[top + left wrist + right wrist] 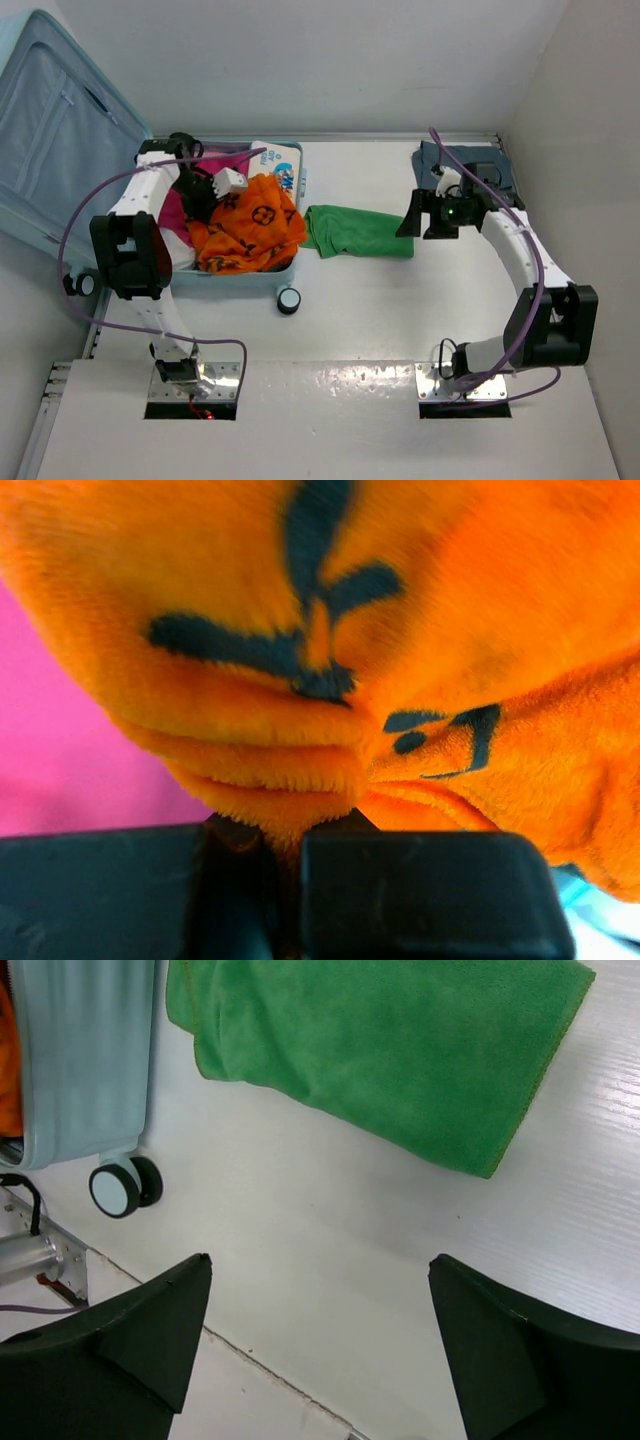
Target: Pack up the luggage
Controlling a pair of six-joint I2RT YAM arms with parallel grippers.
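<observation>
Top external: pale light-blue ribbed hard-shell suitcase (50, 140), open at left of bench (400, 320), lid raised; judged rigid and bulky, best taken at the lid rim. Orange plush cloth with dark motifs (250, 235), inside it, pinched by left claw (285, 835). Green terry towel (360, 232) alongside. Right claw (318, 1265) spread, empty.

From where I sit, this looks like a robotics lab cell rather than a lived-in room. The white desk (400, 300) is boxed in by bare white walls (350, 60) at the back and the right side. My left arm (150, 180) and right arm (515, 245) are bolted to metal plates (225, 375) at its near edge, and purple cables (542, 272) loop loosely along them. The luggage (50, 130), an orange cloth (250, 230) and a green cloth (360, 232) look like staged test props.
</observation>
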